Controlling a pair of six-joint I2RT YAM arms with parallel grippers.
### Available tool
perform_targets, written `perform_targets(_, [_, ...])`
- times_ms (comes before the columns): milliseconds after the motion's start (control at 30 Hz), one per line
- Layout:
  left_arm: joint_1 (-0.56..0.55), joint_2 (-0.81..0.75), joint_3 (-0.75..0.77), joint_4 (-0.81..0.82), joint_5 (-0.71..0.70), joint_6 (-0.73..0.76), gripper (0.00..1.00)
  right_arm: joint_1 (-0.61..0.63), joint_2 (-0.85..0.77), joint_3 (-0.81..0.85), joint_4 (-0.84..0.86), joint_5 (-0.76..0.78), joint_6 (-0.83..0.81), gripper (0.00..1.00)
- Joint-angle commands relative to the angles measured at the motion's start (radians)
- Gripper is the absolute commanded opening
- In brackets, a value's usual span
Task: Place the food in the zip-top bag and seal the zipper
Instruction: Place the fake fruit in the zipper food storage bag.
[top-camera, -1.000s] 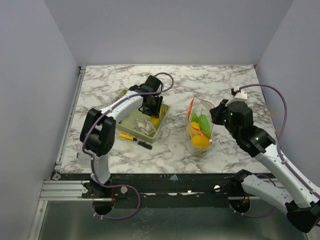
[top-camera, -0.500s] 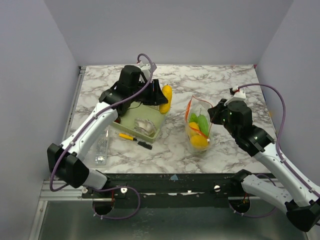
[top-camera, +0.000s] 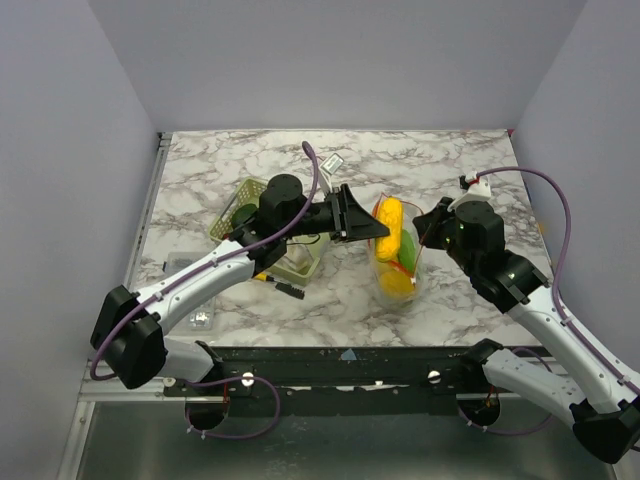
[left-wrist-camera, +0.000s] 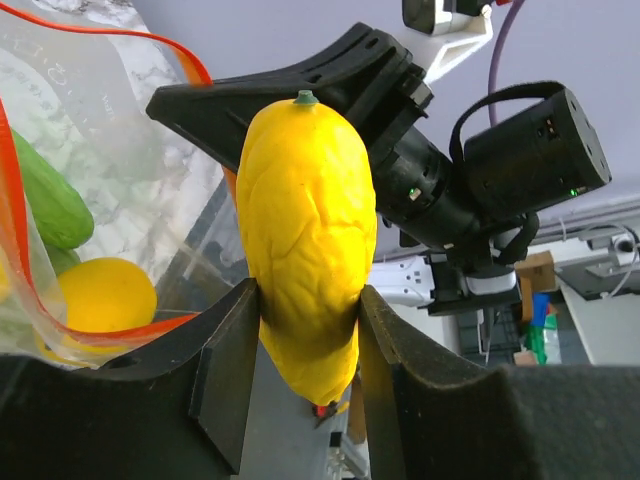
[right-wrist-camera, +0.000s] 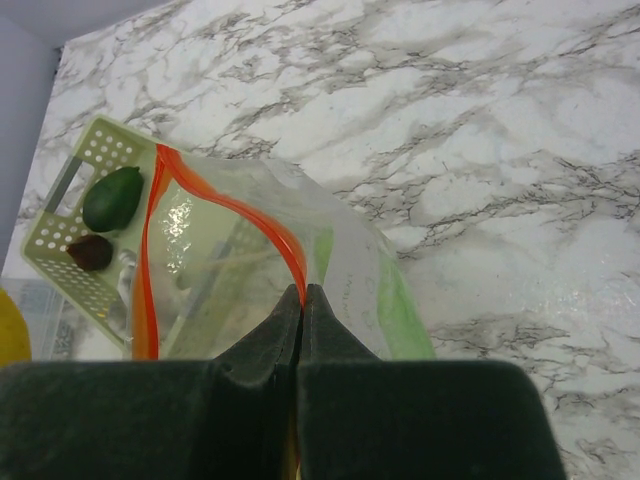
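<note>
Left gripper (left-wrist-camera: 308, 340): clamped on yellow food (left-wrist-camera: 305, 230), whose long axis ran across the fingers.
Bag (top-camera: 400, 280): its open mouth lay just beneath that piece.
Right gripper (right-wrist-camera: 302, 300): pinched tight on the zipper (right-wrist-camera: 150, 250), propping the mouth open.

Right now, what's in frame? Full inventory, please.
yellow toy: one, yellow, held over the bag mouth
zip-top bag: one, clear, open, right of centre
zipper: one, orange-red, the bag's rim
green piece: one, green, inside the bag
yellow piece: one, yellow, inside the bag
basket: one, pale green, left of the bag
dark green piece: one, in the basket
dark brown piece: one, in the basket
brush: one, yellow-black, near the basket, partly hidden
table: one, marbled white-grey
left claw: grips the yellow toy
right claw: pinches the zipper
</note>
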Motion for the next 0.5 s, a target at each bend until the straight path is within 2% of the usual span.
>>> perform_targets(0, [-0.032, 0.028, 0.018, 0.016, -0.182, -0.082, 0.03, -0.002, -0.001, 0.004, 0.038, -0.03, 0.02, 0.01])
perform_targets(67, [-0.044, 0.046, 0.041, -0.072, -0.248, -0.078, 0.07, -0.002, -0.004, 0.002, 0.042, -0.033, 0.027, 0.01])
perform_targets(167, [-0.055, 0.077, 0.077, -0.142, -0.293, -0.085, 0.23, -0.002, -0.009, -0.004, 0.048, -0.043, 0.039, 0.01])
perform_targets(267, [-0.073, 0.106, 0.124, -0.216, -0.321, -0.069, 0.32, -0.001, -0.01, -0.01, 0.054, -0.053, 0.043, 0.01])
perform_targets(367, [-0.084, 0.122, 0.14, -0.24, -0.318, -0.066, 0.47, -0.001, -0.006, -0.012, 0.055, -0.053, 0.044, 0.01])
perform_targets(467, [-0.087, 0.114, 0.14, -0.255, -0.323, -0.045, 0.67, -0.001, -0.01, -0.015, 0.055, -0.05, 0.042, 0.01])
